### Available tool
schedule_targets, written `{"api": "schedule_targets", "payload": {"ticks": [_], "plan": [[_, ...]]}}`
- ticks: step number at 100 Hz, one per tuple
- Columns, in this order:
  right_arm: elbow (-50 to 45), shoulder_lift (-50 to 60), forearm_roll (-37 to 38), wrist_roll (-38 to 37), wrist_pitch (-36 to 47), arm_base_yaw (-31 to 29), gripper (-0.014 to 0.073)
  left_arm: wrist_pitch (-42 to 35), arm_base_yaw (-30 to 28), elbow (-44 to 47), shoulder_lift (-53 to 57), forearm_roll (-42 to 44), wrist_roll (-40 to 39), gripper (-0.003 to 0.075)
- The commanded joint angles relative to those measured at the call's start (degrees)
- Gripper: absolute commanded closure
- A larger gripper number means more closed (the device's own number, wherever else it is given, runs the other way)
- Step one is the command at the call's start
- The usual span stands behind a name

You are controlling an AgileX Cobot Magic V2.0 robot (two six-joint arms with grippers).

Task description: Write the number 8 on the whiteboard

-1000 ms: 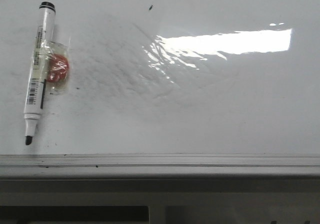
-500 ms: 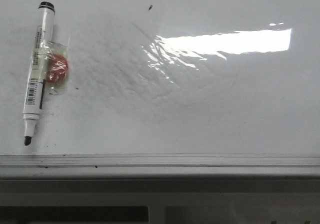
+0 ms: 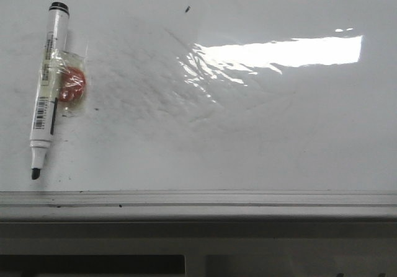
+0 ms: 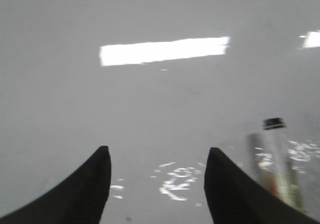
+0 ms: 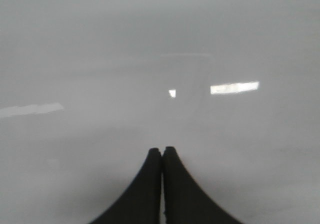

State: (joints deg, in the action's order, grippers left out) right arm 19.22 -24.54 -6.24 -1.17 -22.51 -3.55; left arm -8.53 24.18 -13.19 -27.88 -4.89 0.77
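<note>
My left gripper (image 4: 156, 184) has its jaws spread wide with nothing between them. It hangs over the whiteboard (image 4: 150, 114), and only the glossy white surface shows in the gap. In my left wrist view the marker (image 4: 275, 159) appears blurred just beside one of my left fingers (image 4: 235, 194), apart from it; its black end cap is the only sharp part.

My right gripper (image 5: 162, 154) has its jaws pressed together, tip against tip, gripping nothing. It hangs over a bare stretch of the whiteboard (image 5: 150, 58), where only pale light reflections show.

In the front view neither of my grippers is visible. The marker (image 3: 46, 85) lies flat on the whiteboard (image 3: 248, 147) at its left side, nearly upright in the picture and slightly slanted. Its uncapped dark tip points toward the grey frame edge (image 3: 198, 202) and its black end points away from it. A piece of clear tape with a red blob (image 3: 70, 85) clings to the barrel at mid-length.

No figure 8 is drawn on the whiteboard. The surface carries faint grey smudges, wrinkled film around a bright light reflection (image 3: 279, 52), and a small dark speck (image 3: 187, 8) near the far edge.
</note>
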Motion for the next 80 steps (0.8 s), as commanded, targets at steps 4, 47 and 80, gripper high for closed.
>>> {"api": "schedule_targets", "payload": {"ticks": [4, 47, 80], "plan": [[2.00, -0.85, -0.15, 0.27, 3.90, 0.09, 0.0664, -4.75, 8.58, -2.14, -1.99, -1.06, -0.77, 0.0332], [2.00, -0.85, -0.66, 0.27, 3.62, 0.78, 0.0664, -12.65, 19.98, -2.14, -18.37, -8.15, -0.77, 0.0332], [2.00, -0.85, -0.66, 0.27, 1.36, 1.81, 0.0664, -17.26, 21.25, -2.14, -27.13, -8.05, -0.77, 0.0332]]}}
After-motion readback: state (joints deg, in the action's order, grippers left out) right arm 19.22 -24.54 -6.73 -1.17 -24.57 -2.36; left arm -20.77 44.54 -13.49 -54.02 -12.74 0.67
